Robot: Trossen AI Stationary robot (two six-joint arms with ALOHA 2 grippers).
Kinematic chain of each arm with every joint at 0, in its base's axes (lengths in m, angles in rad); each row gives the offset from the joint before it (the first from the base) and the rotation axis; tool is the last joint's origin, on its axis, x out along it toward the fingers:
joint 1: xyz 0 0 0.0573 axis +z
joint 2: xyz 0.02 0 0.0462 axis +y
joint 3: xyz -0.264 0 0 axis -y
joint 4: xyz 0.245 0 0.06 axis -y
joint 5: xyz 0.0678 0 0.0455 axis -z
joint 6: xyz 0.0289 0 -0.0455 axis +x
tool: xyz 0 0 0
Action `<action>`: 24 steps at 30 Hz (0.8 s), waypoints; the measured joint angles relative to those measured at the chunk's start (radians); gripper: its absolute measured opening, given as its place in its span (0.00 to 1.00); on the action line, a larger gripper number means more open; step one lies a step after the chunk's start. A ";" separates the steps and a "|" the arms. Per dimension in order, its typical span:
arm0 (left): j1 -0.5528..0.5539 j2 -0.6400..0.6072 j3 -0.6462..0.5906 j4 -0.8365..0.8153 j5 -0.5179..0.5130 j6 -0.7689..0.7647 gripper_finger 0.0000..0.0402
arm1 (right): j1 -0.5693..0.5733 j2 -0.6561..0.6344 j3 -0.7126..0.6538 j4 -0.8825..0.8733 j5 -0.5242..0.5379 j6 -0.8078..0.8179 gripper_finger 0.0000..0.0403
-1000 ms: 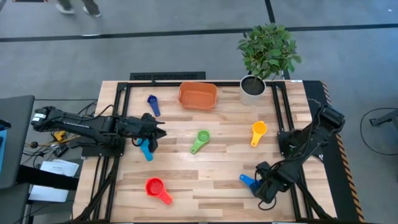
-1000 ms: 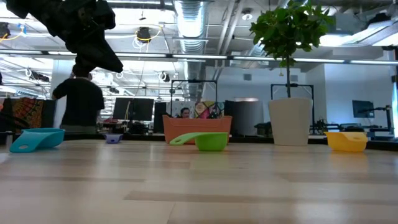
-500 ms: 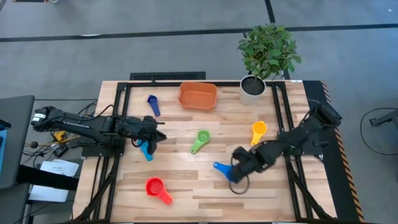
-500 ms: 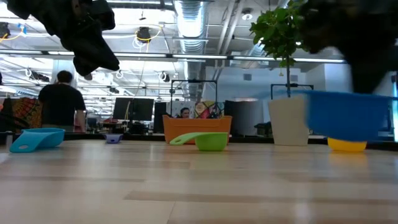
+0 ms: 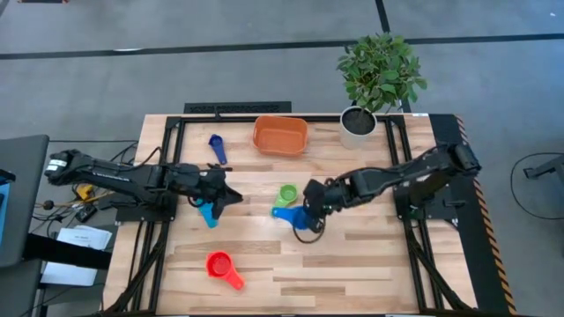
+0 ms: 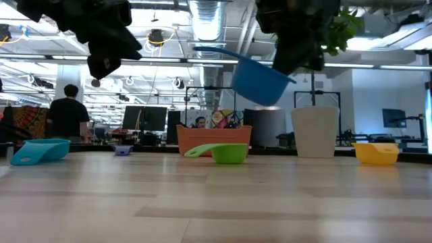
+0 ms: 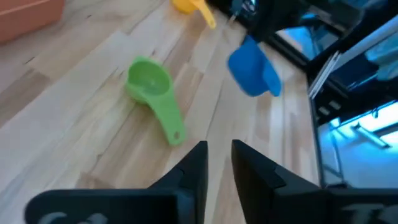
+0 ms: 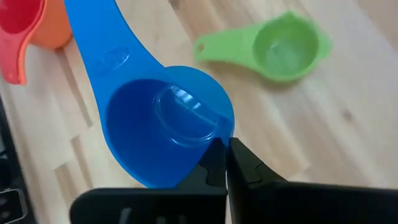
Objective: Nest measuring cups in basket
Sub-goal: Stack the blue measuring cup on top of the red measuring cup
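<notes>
My right gripper (image 5: pixel 308 210) is shut on a blue measuring cup (image 5: pixel 293 214), held in the air over the table's middle, just near of the green cup (image 5: pixel 286 194). My left gripper (image 5: pixel 226 195) hovers with a narrow gap between its fingers and nothing in it, above the light blue cup (image 5: pixel 208 214). A navy cup (image 5: pixel 216 148) lies left of the orange basket (image 5: pixel 280 135) at the far edge. A red cup (image 5: pixel 220 264) sits near the front. The yellow cup (image 6: pixel 376 153) shows in the low view but is hidden under my right arm in the high view. My right gripper pinches the blue cup's wall at the rim (image 8: pixel 224 129), on the side across from its handle (image 8: pixel 93 43). The fingers (image 8: pixel 244 167) slant down from the table's right. The cup hangs clear of the table, tilted, its handle pointing away from the gripper.
A white plant pot (image 5: pixel 358 123) with green leaves stands at the far right, beside the basket. Black frame rails (image 5: pixel 172 167) run along both table sides. Bare wood lies in the near middle and near right. A person (image 6: pixel 67 111) stands in the room behind.
My right gripper has swung from the table's near right corner toward its middle and far side, rising and rolling its wrist. The blue cup has gone with it, lifted off the wood, and now hangs tilted beside the green cup.
</notes>
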 joint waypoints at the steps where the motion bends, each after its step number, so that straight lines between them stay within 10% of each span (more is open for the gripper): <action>1: 0.002 0.010 0.000 0.020 -0.009 -0.007 0.20 | -0.012 0.000 0.004 0.003 -0.001 -0.026 0.01; 11: 0.108 0.191 0.049 0.258 0.111 -0.062 0.47 | -0.094 0.000 0.009 0.136 -0.026 -0.169 0.01; 24: 0.185 0.405 0.227 0.266 0.386 -0.034 0.50 | -0.125 0.000 0.009 0.149 -0.029 -0.255 0.02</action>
